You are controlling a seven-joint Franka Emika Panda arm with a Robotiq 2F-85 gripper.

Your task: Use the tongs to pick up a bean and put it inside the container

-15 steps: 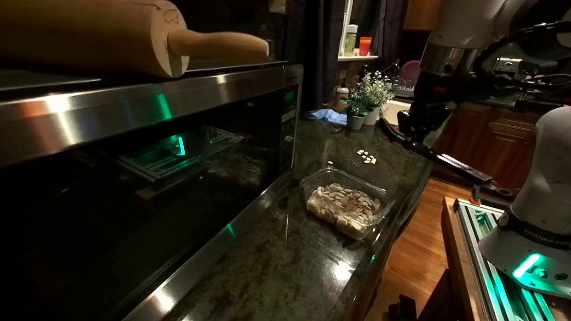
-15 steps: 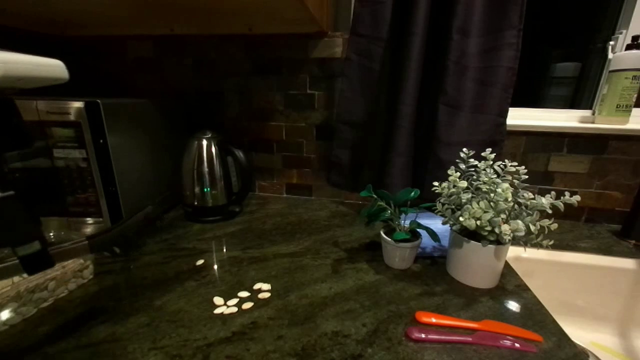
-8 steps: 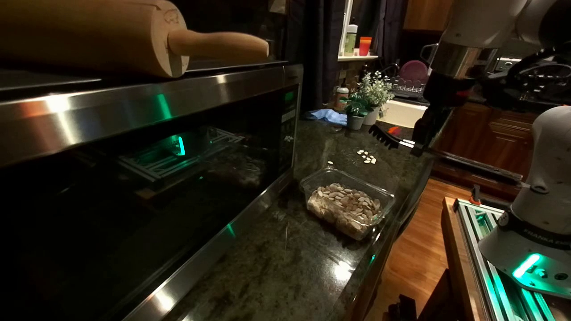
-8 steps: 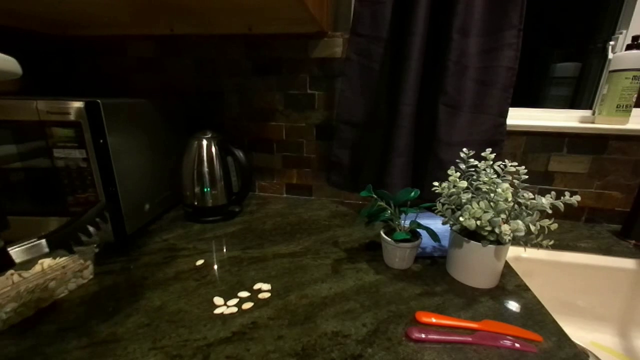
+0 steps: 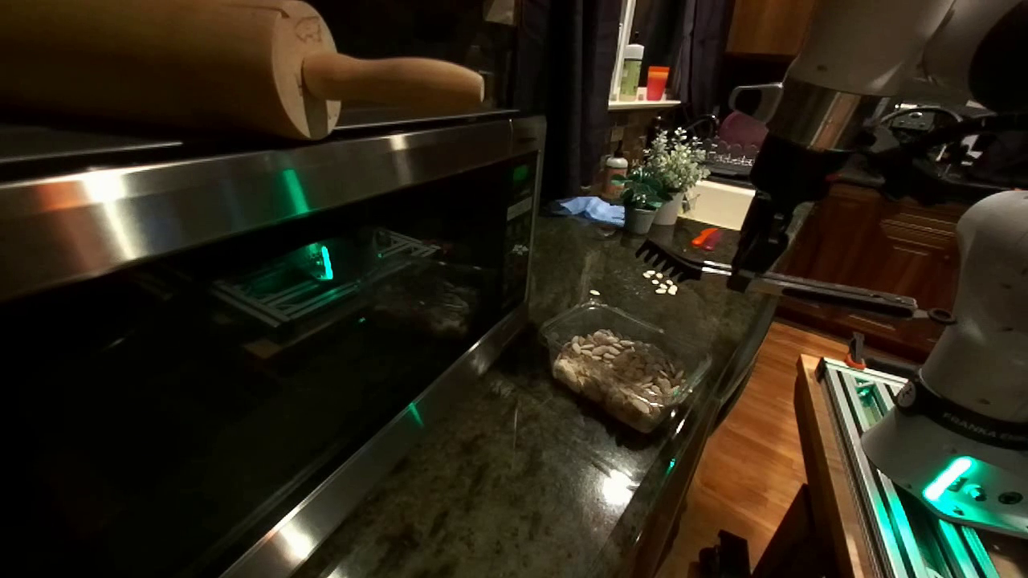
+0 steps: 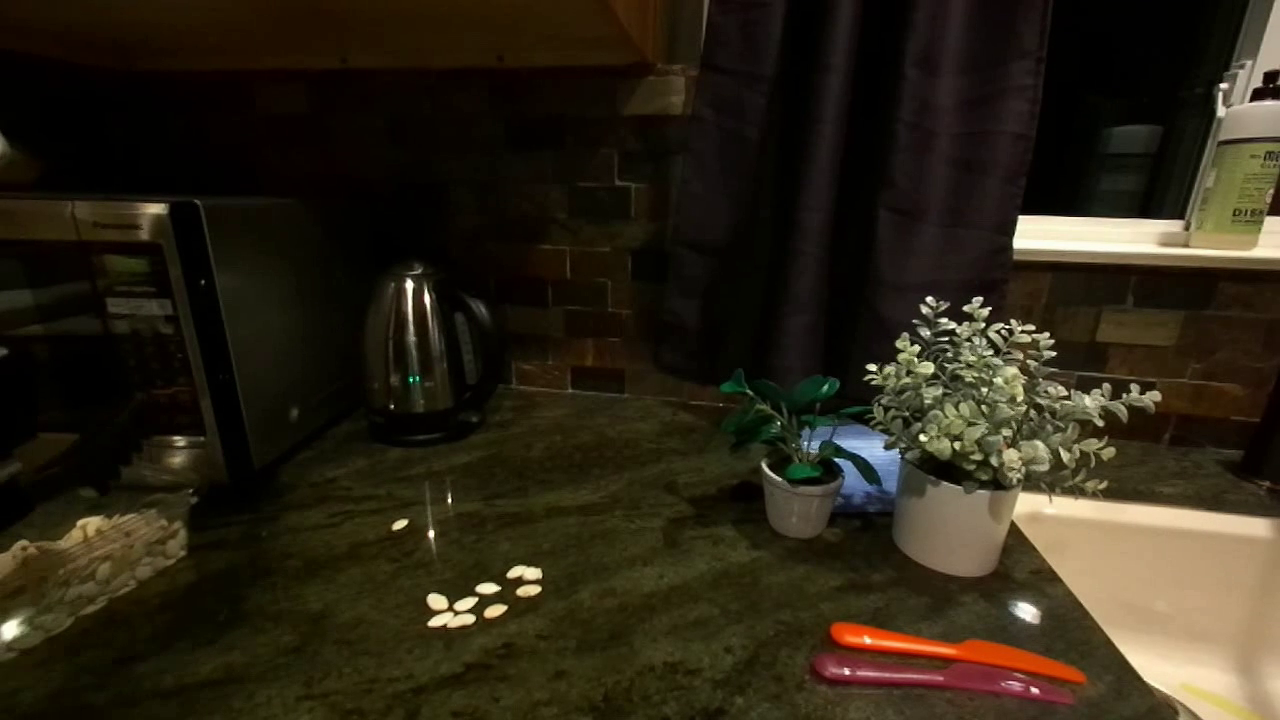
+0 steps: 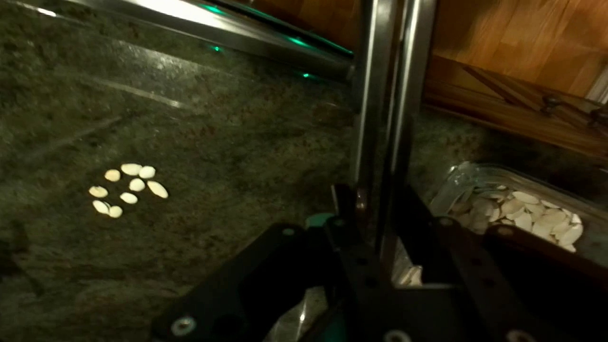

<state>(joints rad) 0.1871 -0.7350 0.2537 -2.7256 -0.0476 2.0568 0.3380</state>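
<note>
Gripper (image 7: 377,209) is clamped on tongs (image 7: 372,109), upper ctr of wrist view, prob light, springy & slick, best held mid-arm; beans (image 7: 137,185), mid-left, likely slippery

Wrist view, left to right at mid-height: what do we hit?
Loose pale beans on the counter → tongs → clear tub with more beans inside.

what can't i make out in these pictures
Tongs: upper end cut off by the wrist view's top edge.
Clear tub: partly behind the pincer in the wrist view.
Blue cloth: partly behind the potted plants in an exterior view.
Rolling pin: cut off by an exterior view's left edge.
</note>
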